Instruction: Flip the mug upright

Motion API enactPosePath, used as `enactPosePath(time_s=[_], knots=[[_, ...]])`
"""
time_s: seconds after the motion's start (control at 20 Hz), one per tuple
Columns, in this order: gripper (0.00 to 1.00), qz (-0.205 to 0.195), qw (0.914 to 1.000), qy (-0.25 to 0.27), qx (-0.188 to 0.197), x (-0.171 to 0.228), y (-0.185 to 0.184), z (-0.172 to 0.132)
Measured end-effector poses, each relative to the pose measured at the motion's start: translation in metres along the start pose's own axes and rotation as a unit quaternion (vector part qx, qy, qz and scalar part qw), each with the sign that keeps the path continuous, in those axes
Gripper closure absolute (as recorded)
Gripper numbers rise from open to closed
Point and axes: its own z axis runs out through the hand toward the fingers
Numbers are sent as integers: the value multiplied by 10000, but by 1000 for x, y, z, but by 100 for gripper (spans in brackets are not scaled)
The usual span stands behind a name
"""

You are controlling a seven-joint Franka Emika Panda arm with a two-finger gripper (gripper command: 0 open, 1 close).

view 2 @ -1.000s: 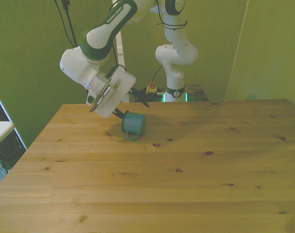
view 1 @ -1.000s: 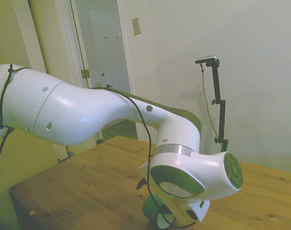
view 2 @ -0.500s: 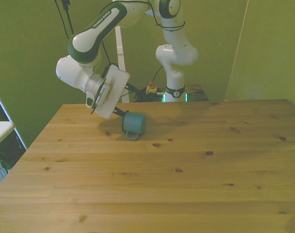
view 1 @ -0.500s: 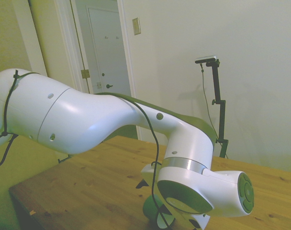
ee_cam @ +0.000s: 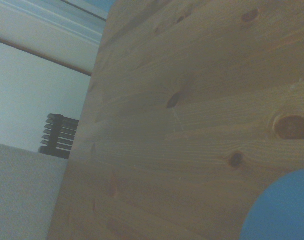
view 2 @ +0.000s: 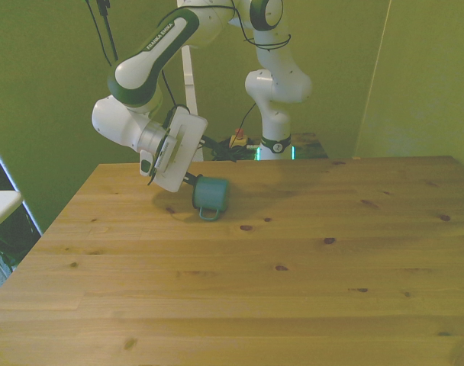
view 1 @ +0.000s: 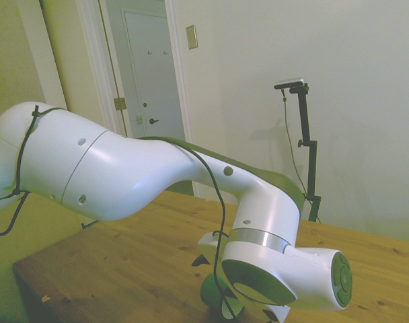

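While the teal enamel mug (view 2: 211, 194) lies on its side on the tabletop (view 2: 293, 290), the claw (view 2: 191, 180) meets its mouth from the front view's left; finger spread cannot be determined.

Mug (view 1: 214, 296) mostly hidden behind arm in side view, cut by bottom edge. End effector (view 2: 191, 180) fingers too small and dark in front view; open or closed unclear. Mug only a blurred blue patch (ee_cam: 279, 210) in wrist view, cut off at corner. Worktop (ee_cam: 192, 125) grain soft.
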Motion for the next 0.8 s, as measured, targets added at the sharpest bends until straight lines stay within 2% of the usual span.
enactPosePath(time_s=[0.8], knots=[[100, -27, 10000, -32, -70, 12, -6, 2]])
